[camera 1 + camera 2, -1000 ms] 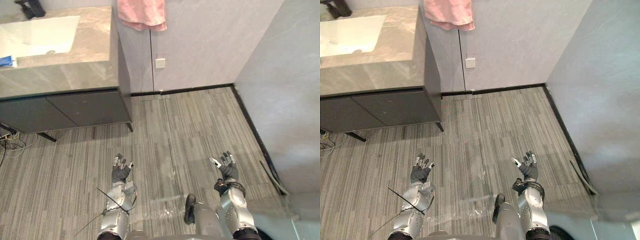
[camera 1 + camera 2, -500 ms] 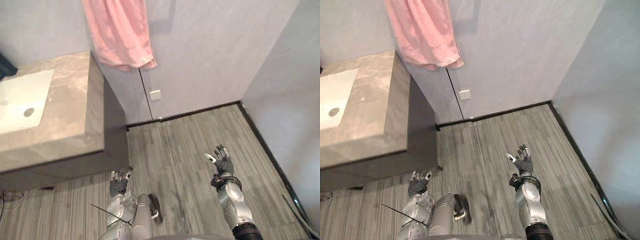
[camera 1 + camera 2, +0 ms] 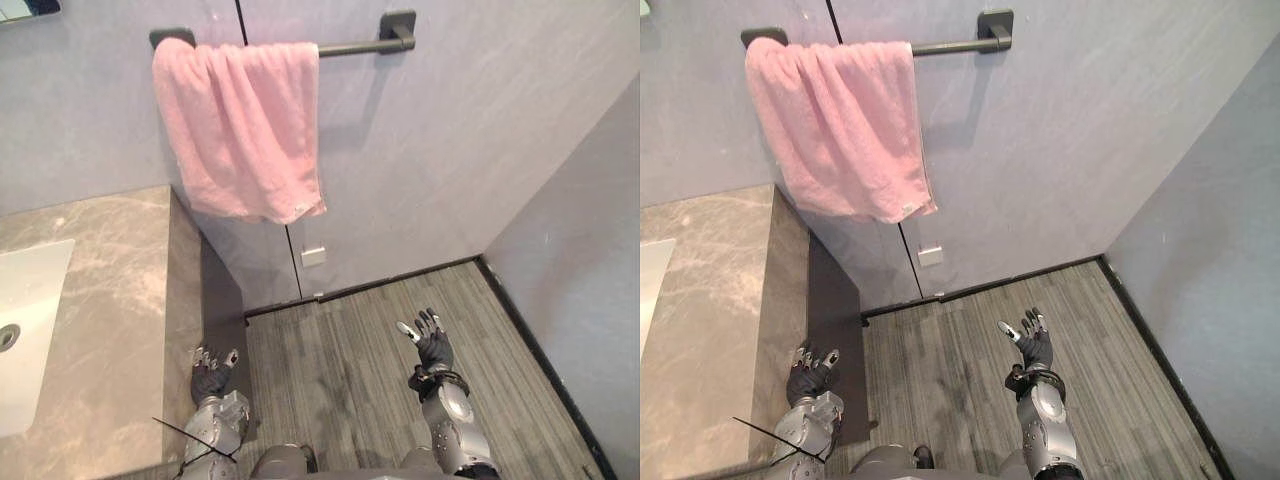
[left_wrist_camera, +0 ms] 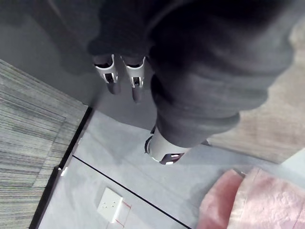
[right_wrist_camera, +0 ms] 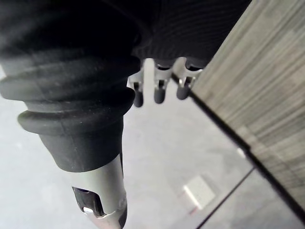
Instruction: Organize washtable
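Note:
A grey marble washtable (image 3: 110,330) with a white sink (image 3: 22,330) stands at the left, its dark cabinet side (image 3: 830,320) facing the floor. A pink towel (image 3: 235,130) hangs over a dark rail (image 3: 355,45) on the wall above the counter's end. My left hand (image 3: 212,372) is low beside the cabinet side, fingers straight, holding nothing. My right hand (image 3: 432,345) hovers over the striped floor at the lower right, open and empty. In the left wrist view the left hand's fingers (image 4: 124,76) point at the cabinet. The right wrist view has straight fingers (image 5: 159,90) against the pale wall.
A white wall socket (image 3: 314,257) sits low on the wall under the towel. A dark skirting (image 3: 400,280) runs along the wall's foot and turns along the right wall (image 3: 590,300). Grey striped floor (image 3: 340,370) lies between the cabinet and that corner.
The whole picture has shifted: the camera now looks higher and closer to the wall, so the towel rail has come into sight and the sink slid left. Both hands stay open.

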You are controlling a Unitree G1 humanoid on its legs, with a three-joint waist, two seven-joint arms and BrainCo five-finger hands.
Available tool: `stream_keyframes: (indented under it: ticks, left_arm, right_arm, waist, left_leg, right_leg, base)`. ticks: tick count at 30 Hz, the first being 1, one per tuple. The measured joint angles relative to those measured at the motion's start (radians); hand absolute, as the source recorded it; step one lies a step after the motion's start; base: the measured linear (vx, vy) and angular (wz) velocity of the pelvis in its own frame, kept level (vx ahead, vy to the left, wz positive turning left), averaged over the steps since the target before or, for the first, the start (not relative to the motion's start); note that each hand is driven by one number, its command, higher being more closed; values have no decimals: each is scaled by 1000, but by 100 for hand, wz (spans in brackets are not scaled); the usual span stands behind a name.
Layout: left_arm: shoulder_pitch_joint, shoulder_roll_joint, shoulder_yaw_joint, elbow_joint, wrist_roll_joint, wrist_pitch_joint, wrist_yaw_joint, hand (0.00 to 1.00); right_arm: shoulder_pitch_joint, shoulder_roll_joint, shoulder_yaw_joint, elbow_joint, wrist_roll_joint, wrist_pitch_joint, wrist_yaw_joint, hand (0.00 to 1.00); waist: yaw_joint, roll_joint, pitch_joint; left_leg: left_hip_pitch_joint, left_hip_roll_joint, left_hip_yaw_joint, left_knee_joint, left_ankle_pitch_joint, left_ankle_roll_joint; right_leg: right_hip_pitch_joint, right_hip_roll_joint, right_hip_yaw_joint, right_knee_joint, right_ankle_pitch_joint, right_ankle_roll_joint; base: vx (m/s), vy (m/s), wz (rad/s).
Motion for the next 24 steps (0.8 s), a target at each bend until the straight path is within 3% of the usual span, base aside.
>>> stream_keyframes:
  ticks: [1, 3, 4, 5, 6, 7, 9, 13, 16, 19, 21, 22, 23, 24]
  left_arm:
    - [-4, 0, -2, 1, 2, 0, -4, 0]
    - [-12, -6, -14, 4, 19, 0, -16, 0]
    - [-14, -8, -18, 6, 20, 0, -16, 0]
    - [-21, -8, -28, 5, 24, -1, -19, 0]
    - [-30, -3, -32, 22, 30, 0, -21, 0]
    - [-40, -20, -42, 41, 30, 4, -23, 0]
    - [-47, -40, -76, 43, 37, 1, -36, 0]
    - [-78, -45, -96, 38, 44, -6, -40, 0]
    - [-68, -46, -87, 15, 43, -20, -37, 0]
    - [-64, -58, -67, -12, 43, -23, -35, 0]
    - [-60, -73, -30, -49, 41, -38, -20, 0]
    - [-54, -77, -19, -72, 40, -40, -14, 0]
    - [-54, -77, -9, -106, 41, -44, -11, 0]
    - [-56, -78, -6, -144, 42, -54, -8, 0]
  right_arm:
    - [1, -2, -5, -14, 0, 0, 0, 0]
    - [25, -10, -17, -33, 5, -2, 0, 0]
    - [31, -12, -18, -36, 10, -2, 0, 0]
    - [48, -13, -23, -51, 13, -3, 1, 0]
    - [63, -12, -27, -63, 24, -4, 5, 0]
    - [62, -27, -31, -60, 29, -2, 7, 0]
    - [45, -47, -61, -69, 31, -5, 20, 0]
    - [58, -58, -86, -101, 44, -9, 26, 0]
    - [82, -58, -72, -107, 65, -15, 57, 0]
    - [99, -65, -58, -109, 79, -22, 67, 0]
    - [125, -68, -48, -156, 83, -25, 73, 0]
    - [125, -62, -47, -169, 84, -26, 79, 0]
    - [121, -64, -51, -185, 87, -31, 88, 0]
    - [112, -78, -57, -184, 87, -43, 87, 0]
  waist:
    - [-2, 0, 0]
    - [-25, 5, 4]
    - [-28, 6, 4]
    - [-28, -6, -3]
    - [-42, -12, 2]
    - [-43, 18, 1]
    - [-47, 30, 5]
    - [-60, 24, 4]
    - [-77, 33, 1]
    - [-77, 40, 4]
    - [-71, 26, -1]
    - [-66, 14, 0]
    - [-55, 20, -5]
    - [-50, 28, -7]
  left_leg:
    - [8, 6, -6, -4, 0, -1]
    - [43, 38, -32, -3, -5, -12]
    - [50, 50, -34, 0, -8, -36]
    - [66, 71, -40, 11, -26, -83]
    - [82, 89, -59, 26, -59, -143]
    - [92, 115, -68, 23, -62, -147]
    - [81, 116, -81, -9, -21, -179]
    - [94, 121, -159, 7, 0, -185]
    - [45, 140, -230, 84, 0, -185]
    - [-6, 156, -269, 192, 16, -171]
    - [-37, 140, -259, 245, 77, -179]
    - [-46, 133, -252, 246, 58, -180]
    - [-53, 111, -235, 205, 11, -180]
    - [-74, 77, -222, 121, 4, -167]
  right_leg:
    - [-22, 12, 5, -40, -11, 13]
    - [-91, 86, 53, -253, -19, 48]
    - [-103, 105, 65, -303, -6, 58]
    - [-117, 143, 97, -450, 66, 65]
    - [-92, 172, 124, -533, 237, 45]
    - [-73, 199, 108, -540, 246, 42]
    - [-87, 216, 140, -488, 208, 21]
    - [-81, 198, 113, -366, 78, 12]
    - [-32, 193, 43, -367, 38, 8]
    - [43, 195, -25, -417, 31, 2]
    - [103, 173, -53, -471, 37, -7]
    - [107, 166, -53, -485, 44, -7]
    - [108, 154, -51, -500, 56, -3]
    - [107, 141, -54, -506, 65, 11]
  base:
    - [246, -165, 29]
    - [265, -254, 37]
    - [285, -317, 34]
    - [306, -353, 52]
    - [300, -362, 46]
    - [330, -360, 29]
    - [211, -229, 10]
    - [124, -186, 47]
    - [87, -159, 76]
    - [47, -90, 64]
    - [61, -60, 57]
    - [58, 11, 30]
    - [36, 39, 14]
    - [27, 49, 4]
